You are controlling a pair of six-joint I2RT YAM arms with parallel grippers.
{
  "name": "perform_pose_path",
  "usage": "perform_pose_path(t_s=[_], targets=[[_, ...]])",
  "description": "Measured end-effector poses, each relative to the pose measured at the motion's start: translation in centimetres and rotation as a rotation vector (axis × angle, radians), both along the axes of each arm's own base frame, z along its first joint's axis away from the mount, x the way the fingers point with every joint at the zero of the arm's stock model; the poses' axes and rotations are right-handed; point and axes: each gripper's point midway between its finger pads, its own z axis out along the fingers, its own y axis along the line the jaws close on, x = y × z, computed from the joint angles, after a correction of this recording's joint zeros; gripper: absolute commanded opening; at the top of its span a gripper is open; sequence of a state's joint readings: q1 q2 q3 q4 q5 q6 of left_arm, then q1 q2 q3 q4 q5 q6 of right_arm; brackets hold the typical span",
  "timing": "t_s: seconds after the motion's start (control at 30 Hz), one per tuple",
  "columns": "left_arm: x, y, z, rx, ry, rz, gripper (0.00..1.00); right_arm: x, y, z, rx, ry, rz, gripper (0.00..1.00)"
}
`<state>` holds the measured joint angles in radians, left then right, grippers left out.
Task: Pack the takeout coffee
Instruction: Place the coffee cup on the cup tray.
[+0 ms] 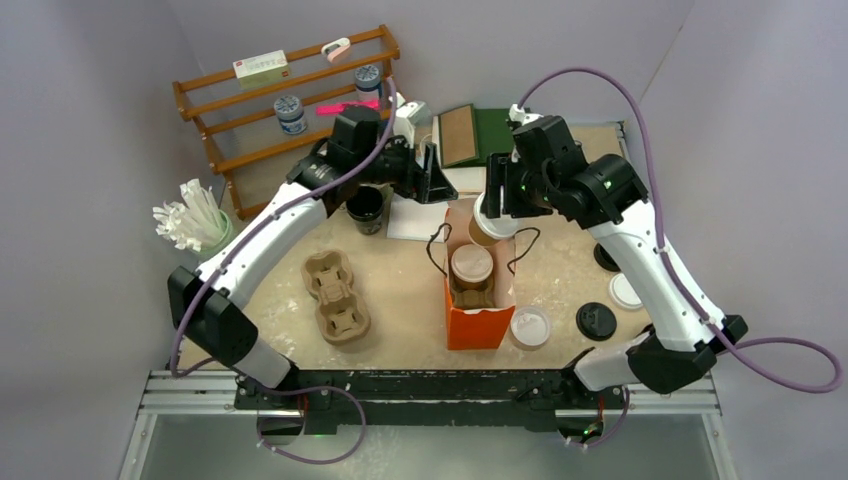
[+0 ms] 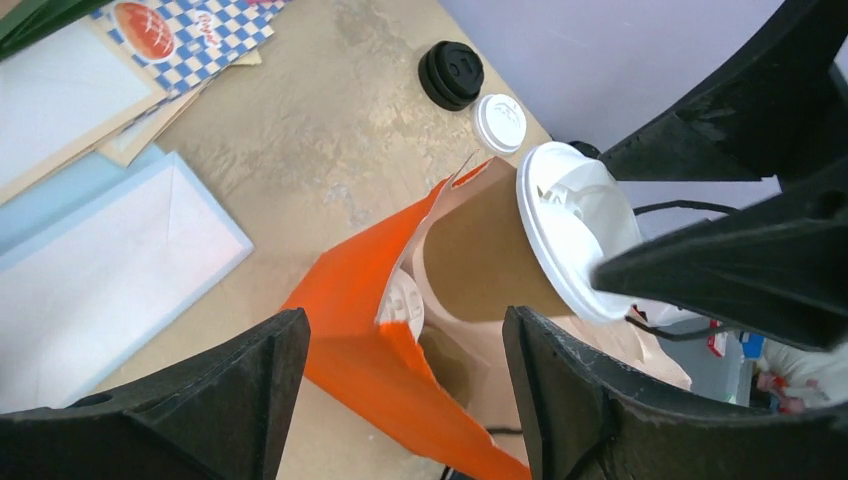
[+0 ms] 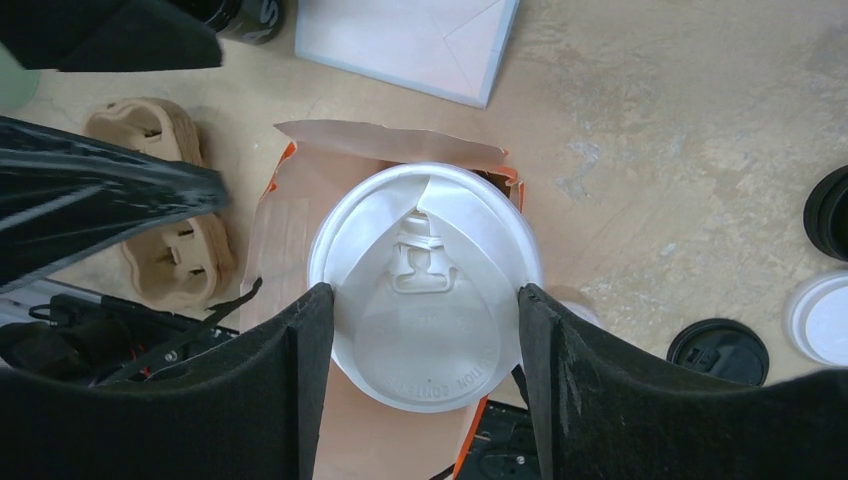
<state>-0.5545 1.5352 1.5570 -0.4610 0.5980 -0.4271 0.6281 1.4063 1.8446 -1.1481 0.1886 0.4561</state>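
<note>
An orange paper bag (image 1: 480,318) stands open at the table's middle, with one brown kraft cup (image 1: 471,266) inside. My right gripper (image 1: 492,205) is shut on a second brown cup with a white lid (image 1: 488,228) and holds it over the bag's far end. In the right wrist view both fingers press the sides of the lid (image 3: 425,280), with the bag's mouth (image 3: 285,230) below. My left gripper (image 1: 432,185) is open at the bag's far left corner. In the left wrist view the bag's orange wall (image 2: 365,330) stands between its open fingers, beside the held cup (image 2: 480,255).
Stacked pulp cup carriers (image 1: 335,297) lie left of the bag. A black cup (image 1: 366,208) stands behind them. Loose white lids (image 1: 530,327) (image 1: 626,291) and a black lid (image 1: 597,321) lie to the right. Stirrers (image 1: 190,220), a wooden rack (image 1: 290,90) and books (image 1: 470,135) are at the back.
</note>
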Motion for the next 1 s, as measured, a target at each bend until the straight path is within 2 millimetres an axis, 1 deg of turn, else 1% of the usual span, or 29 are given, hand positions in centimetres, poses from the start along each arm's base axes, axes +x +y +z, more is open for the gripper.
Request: perform_pose_path(t_s=[0.17,0.23,0.33,0.43,0.57,0.63,0.8,0.83,0.93,0.97,1.0], targets=[[0.7,-2.7,-1.9,0.035,-0.078,-0.105,0.68,-0.2,0.0,0.0,0.013,0.008,-0.015,0.5],[0.8,-3.4,-2.7,0.04,-0.088,-0.141,0.66,-0.3,-0.1,0.0,0.019,0.01,-0.022,0.5],[1.0,-4.1,-3.8,0.039,-0.087,-0.183,0.6,-0.6,-0.2,0.1,0.026,0.012,-0.031,0.5],[1.4,-4.6,-4.3,0.044,-0.093,-0.207,0.51,-0.9,-0.4,0.2,0.034,0.015,-0.041,0.5],[1.9,-4.9,-4.4,0.059,-0.111,-0.226,0.35,-1.0,-0.5,0.3,0.036,0.015,-0.046,0.5],[1.8,-4.8,-4.7,0.07,-0.111,-0.237,0.33,-1.0,-0.6,0.3,0.031,0.016,-0.044,0.5],[1.2,-4.7,-5.6,0.094,-0.096,-0.277,0.34,-1.0,-0.5,0.2,0.019,0.02,-0.032,0.49],[1.1,-4.6,-5.9,0.103,-0.092,-0.284,0.3,-0.8,-0.5,0.3,0.016,0.018,-0.031,0.49],[0.8,-4.4,-6.3,0.119,-0.091,-0.296,0.06,-0.3,-0.1,0.7,0.016,0.01,-0.025,0.47],[0.7,-4.4,-6.4,0.123,-0.088,-0.298,0.0,-0.1,0.1,0.8,0.016,0.012,-0.023,0.47],[0.6,-4.3,-6.4,0.128,-0.087,-0.299,0.0,0.1,0.2,0.9,0.015,0.014,-0.021,0.47]])
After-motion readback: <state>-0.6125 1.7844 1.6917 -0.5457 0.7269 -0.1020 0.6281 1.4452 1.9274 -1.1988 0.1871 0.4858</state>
